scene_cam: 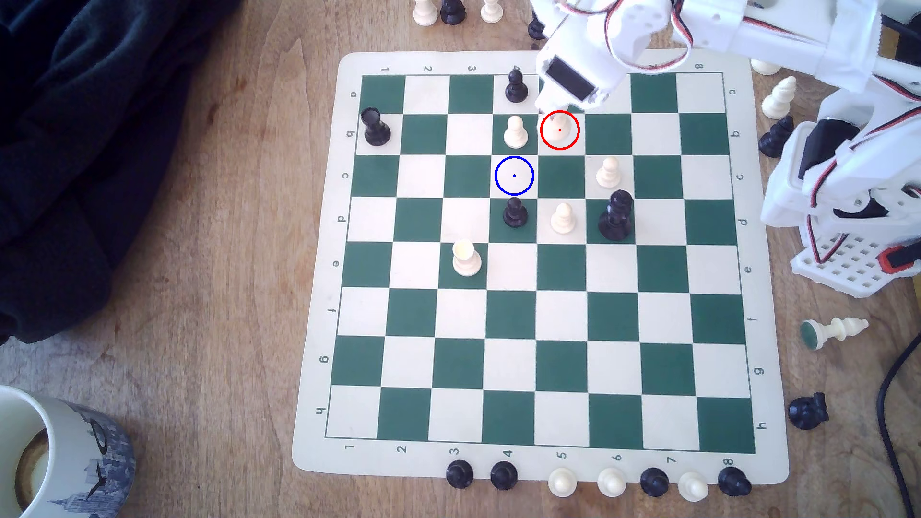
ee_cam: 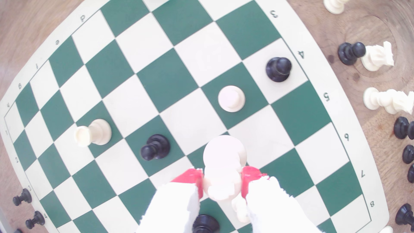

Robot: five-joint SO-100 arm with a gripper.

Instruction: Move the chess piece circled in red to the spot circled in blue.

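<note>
On the green-and-cream chessboard (scene_cam: 540,319), the cream pawn (ee_cam: 224,165) is pinched near its head by the gripper (ee_cam: 223,184), keeping its base free for carriage to the blue-ringed square (scene_cam: 514,175).

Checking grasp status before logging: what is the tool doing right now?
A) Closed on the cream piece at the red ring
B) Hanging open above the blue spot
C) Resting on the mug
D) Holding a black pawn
A: in the wrist view the tool has its red pads pressed on both sides of the cream piece.
</note>
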